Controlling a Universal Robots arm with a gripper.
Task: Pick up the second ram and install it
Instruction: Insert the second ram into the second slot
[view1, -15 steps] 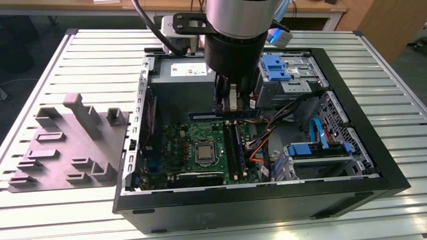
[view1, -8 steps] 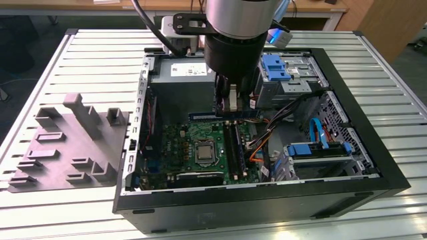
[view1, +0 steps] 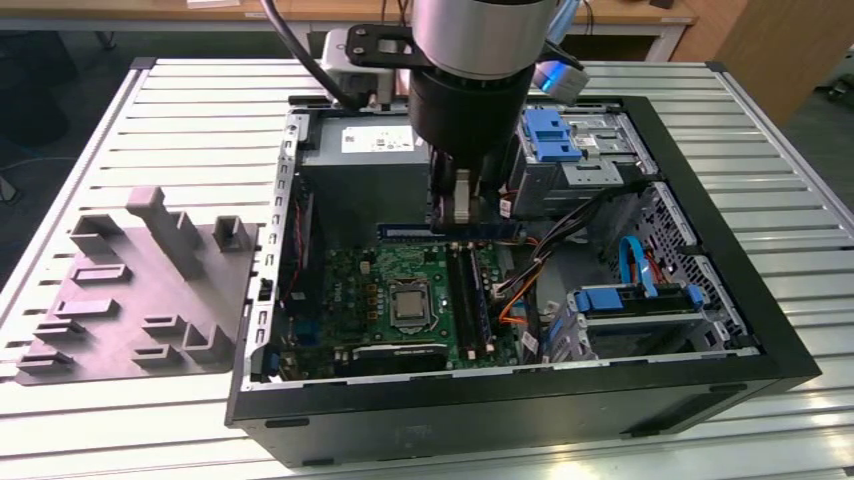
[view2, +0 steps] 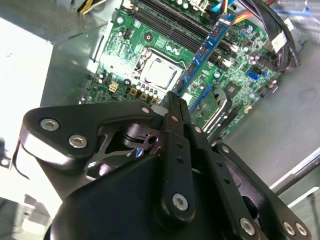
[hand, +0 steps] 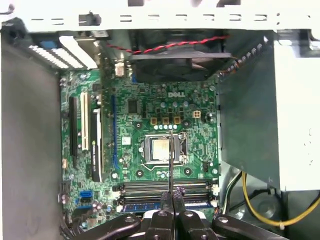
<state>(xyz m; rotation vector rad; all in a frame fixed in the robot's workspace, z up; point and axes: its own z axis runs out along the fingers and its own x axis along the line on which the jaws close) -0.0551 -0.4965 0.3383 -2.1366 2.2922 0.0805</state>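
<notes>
Gripper (view1: 459, 212) pinching the second ram (view1: 447, 230) above the open PC case (view1: 747, 330), not seated.
Fingers pressed together on the stick's middle, so it hangs level and balanced over the motherboard (view1: 387, 285). In the second wrist view the ram (view2: 207, 47) runs crosswise to the black DIMM slots (view2: 170, 17), clear of them. It looks not yet lined up for insertion. One slot seems already filled by a blue stick (hand: 150, 205). The grey holder tray (view1: 134, 290) sits outside the case, on the exterior view's left.
</notes>
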